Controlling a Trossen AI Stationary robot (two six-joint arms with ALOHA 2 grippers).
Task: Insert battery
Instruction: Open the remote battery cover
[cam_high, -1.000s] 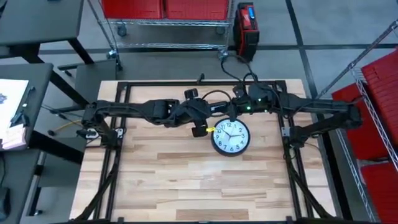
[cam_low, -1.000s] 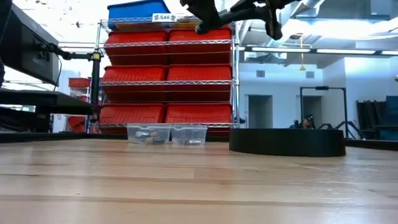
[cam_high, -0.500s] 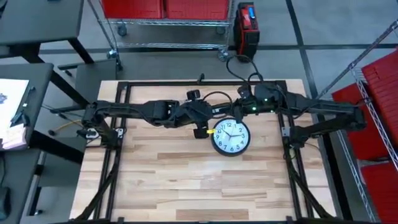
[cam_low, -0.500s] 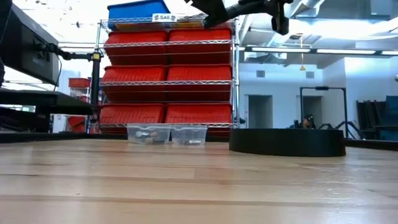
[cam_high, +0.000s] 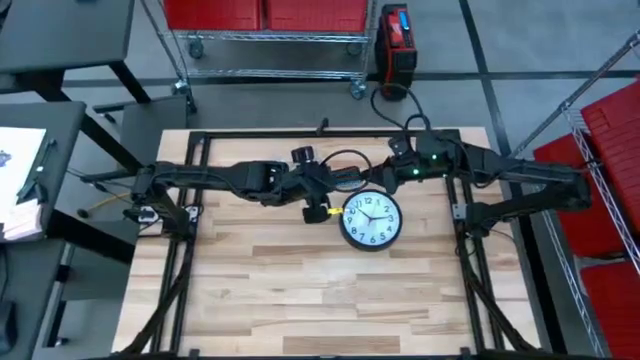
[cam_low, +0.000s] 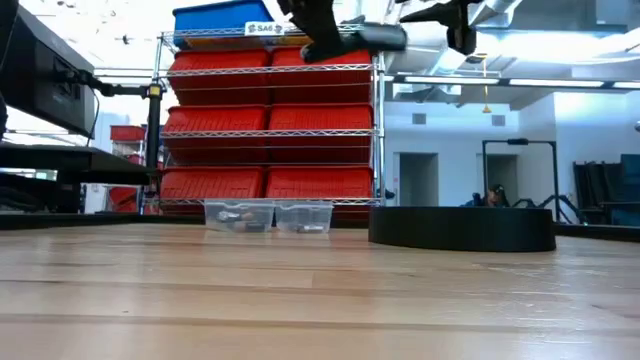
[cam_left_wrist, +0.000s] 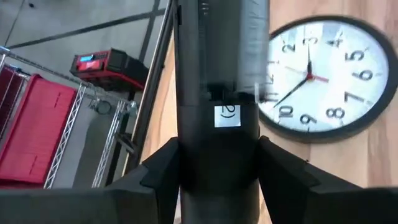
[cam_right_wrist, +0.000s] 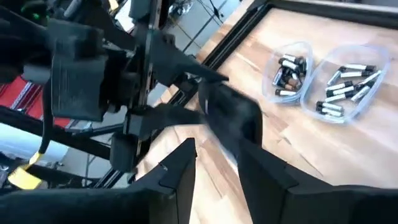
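clock (cam_left_wrist: 323, 74): hour numerals 2–10 | held black device's sticker (cam_left_wrist: 227, 116): "(2"

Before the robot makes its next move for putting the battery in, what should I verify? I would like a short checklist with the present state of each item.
1. Clock's back side reachable: not ok. The clock lies face up on the table.
2. Battery held by the left tool: cannot tell. A small yellow piece shows at it, beside the clock's rim.
3. Spare batteries available: ok. The clear tubs hold batteries.
4. Arms free of each other: cannot tell. The right tool hangs above the table, close to the left arm.
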